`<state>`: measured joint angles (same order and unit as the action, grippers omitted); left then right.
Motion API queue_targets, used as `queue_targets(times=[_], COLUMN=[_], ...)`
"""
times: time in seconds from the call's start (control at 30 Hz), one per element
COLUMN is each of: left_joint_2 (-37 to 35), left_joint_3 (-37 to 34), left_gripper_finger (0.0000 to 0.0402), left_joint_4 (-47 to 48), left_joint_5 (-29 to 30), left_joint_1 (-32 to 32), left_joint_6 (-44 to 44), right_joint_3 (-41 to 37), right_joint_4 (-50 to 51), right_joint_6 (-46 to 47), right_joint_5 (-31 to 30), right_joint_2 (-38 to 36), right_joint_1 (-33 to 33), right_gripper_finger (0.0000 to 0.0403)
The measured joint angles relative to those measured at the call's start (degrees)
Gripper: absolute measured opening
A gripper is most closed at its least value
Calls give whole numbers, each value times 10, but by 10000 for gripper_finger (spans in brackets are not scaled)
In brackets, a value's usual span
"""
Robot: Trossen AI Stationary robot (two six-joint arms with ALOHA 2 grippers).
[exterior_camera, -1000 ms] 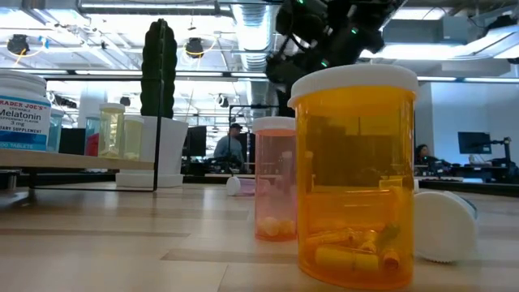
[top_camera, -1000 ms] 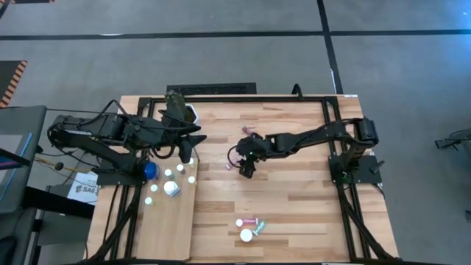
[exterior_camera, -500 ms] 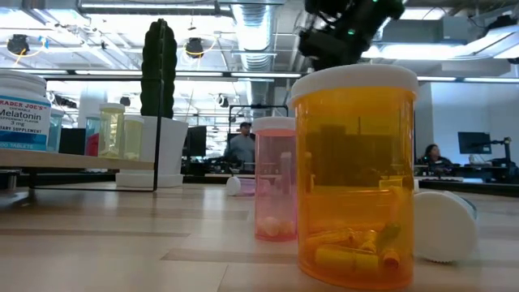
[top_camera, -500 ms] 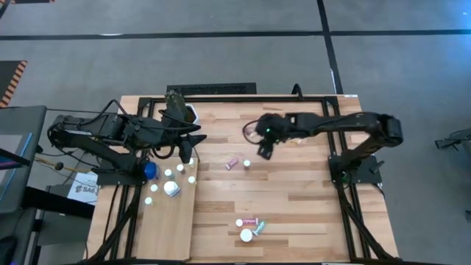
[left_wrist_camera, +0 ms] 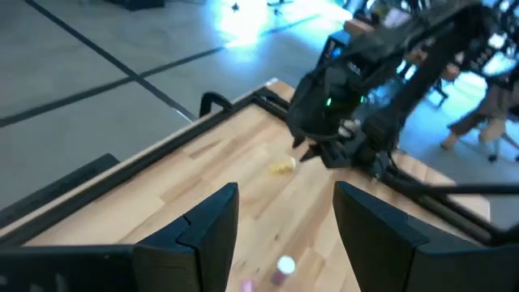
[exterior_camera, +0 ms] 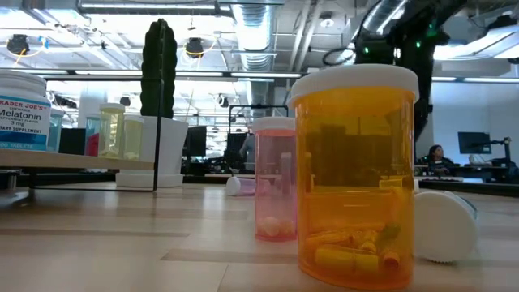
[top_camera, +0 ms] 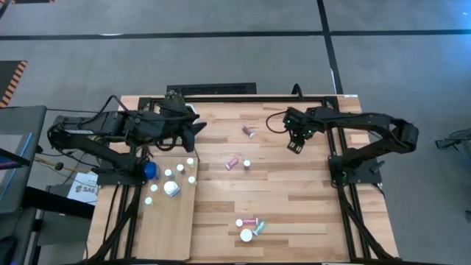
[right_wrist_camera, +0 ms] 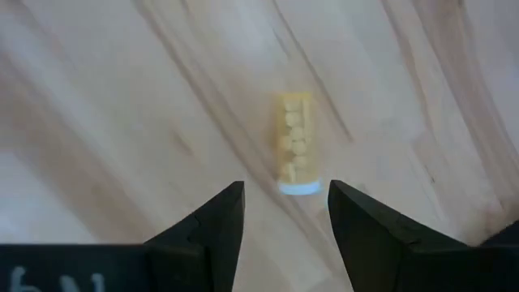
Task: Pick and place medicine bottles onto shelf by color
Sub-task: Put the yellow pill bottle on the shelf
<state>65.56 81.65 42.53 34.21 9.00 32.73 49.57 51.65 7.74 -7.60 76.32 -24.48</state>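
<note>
My right gripper (top_camera: 294,145) is open, pointing down over the far right of the table. A small amber bottle (right_wrist_camera: 296,146) lies on its side on the boards just beyond the fingertips, untouched; it also shows in the left wrist view (left_wrist_camera: 281,166). My left gripper (top_camera: 195,129) is open and empty at the far left, beyond the far end of the pale shelf (top_camera: 173,221). Several white-capped bottles (top_camera: 180,169) stand on the shelf. Two pink bottles (top_camera: 249,132) (top_camera: 232,163) lie mid-table, beside one standing bottle (top_camera: 246,163).
A cluster of bottles (top_camera: 250,224) sits near the front edge; in the low view it is an amber bottle (exterior_camera: 357,178), a pink one (exterior_camera: 276,178) and a white one on its side (exterior_camera: 442,227). A cactus in a white pot (exterior_camera: 162,105) stands at the far left.
My right gripper has gone from the table's middle toward the far right edge, uncovering a standing white-capped bottle beside the pink one. My left gripper has drawn back from over the shelf's far end toward the far edge and tipped up toward level.
</note>
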Motion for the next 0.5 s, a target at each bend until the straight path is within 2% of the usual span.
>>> queue_targets(times=[0.2,0.5], left_joint_2=[0,0], left_joint_3=[0,0], left_gripper_finger=[188,188], left_joint_4=[-22,-34], left_joint_5=[0,-1], left_joint_1=[-33,-56], left_joint_6=[7,8], right_joint_3=[-44,-54], right_joint_4=[-57,-110], right_joint_6=[-57,-78], right_joint_5=[5,79], right_joint_2=[1,54], right_joint_1=[-61,-127], right_gripper_finger=[197,186])
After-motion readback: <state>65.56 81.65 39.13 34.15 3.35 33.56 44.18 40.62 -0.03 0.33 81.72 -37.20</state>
